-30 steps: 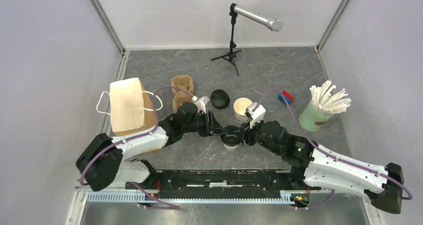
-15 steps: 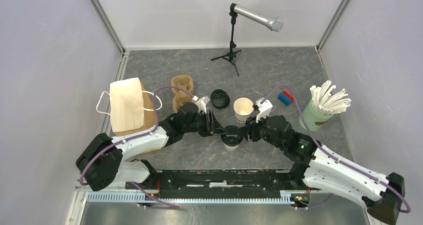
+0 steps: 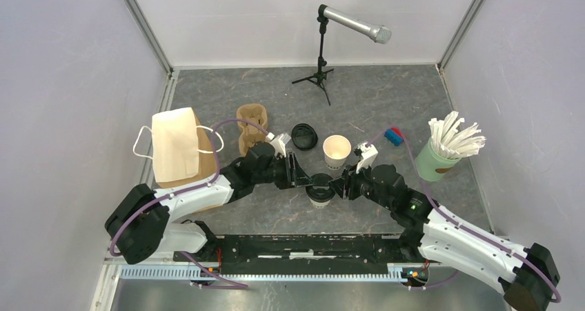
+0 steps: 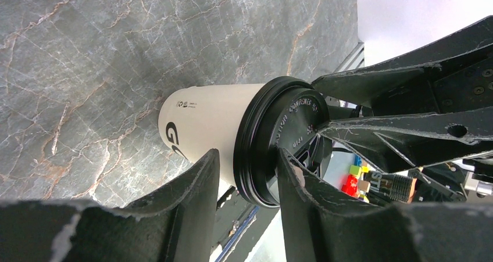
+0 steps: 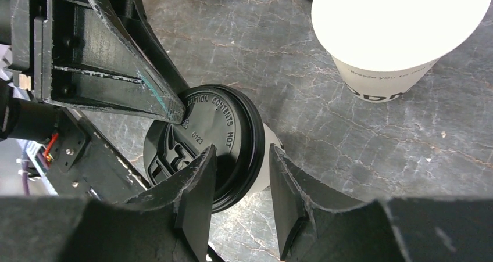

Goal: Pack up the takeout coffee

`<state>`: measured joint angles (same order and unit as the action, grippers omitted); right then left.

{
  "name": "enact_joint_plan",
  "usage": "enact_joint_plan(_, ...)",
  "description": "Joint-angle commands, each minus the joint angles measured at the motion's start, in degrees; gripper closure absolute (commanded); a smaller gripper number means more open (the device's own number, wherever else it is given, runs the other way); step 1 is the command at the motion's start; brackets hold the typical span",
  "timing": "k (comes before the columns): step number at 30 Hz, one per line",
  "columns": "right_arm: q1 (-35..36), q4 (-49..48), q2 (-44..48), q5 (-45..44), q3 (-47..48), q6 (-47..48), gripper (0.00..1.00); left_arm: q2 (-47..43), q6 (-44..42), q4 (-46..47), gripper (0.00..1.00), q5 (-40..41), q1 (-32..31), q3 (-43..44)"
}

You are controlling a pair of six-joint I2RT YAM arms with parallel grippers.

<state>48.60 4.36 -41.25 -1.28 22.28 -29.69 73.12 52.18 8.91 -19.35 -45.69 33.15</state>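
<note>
Lidded cup (image 3: 319, 189) is white paper with dark lettering and a black "caution contents hot" lid, standing mid-surface (image 3: 386, 97) near a lidless cup (image 3: 336, 149). Left gripper (image 4: 247, 154) has its jaws pinched on the lid rim. Right gripper (image 5: 242, 151) jaws straddle the rim too, but I can't tell if they're gripping.

White-and-black arms (image 3: 200, 195), purple cables (image 3: 238, 121), scuffed black jaws

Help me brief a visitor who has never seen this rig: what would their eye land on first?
Dead centre, a black-lidded white cup stands on the marbled table, both arms' jaws meeting at its lid from opposite sides. Just behind it sits a lidless white cup, and at the right edge a green cup bristling with white straws. A silver microphone juts over the back.
</note>
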Motion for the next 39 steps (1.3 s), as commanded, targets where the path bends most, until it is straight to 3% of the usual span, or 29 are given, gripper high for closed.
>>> enact_joint_plan(1,-0.17,-2.8,1.41,1.15,-4.24,-1.67,0.57,0.85,-3.14,-4.98,0.53,3.22,-0.8,0.61)
enact_joint_plan(23,-0.13,-13.67,6.33,3.54,-30.45,-6.28,0.6,4.02,-3.93,-8.56,0.56,8.93,-3.34,1.74)
enact_joint_plan(33,-0.06,-16.63,7.12,4.68,-36.56,-8.19,0.62,4.18,-4.28,-11.22,0.57,11.09,-3.7,1.59)
enact_joint_plan(39,0.01,-11.65,8.02,2.62,-34.5,-7.27,0.63,2.88,-3.64,-12.41,0.58,12.35,-4.13,0.75)
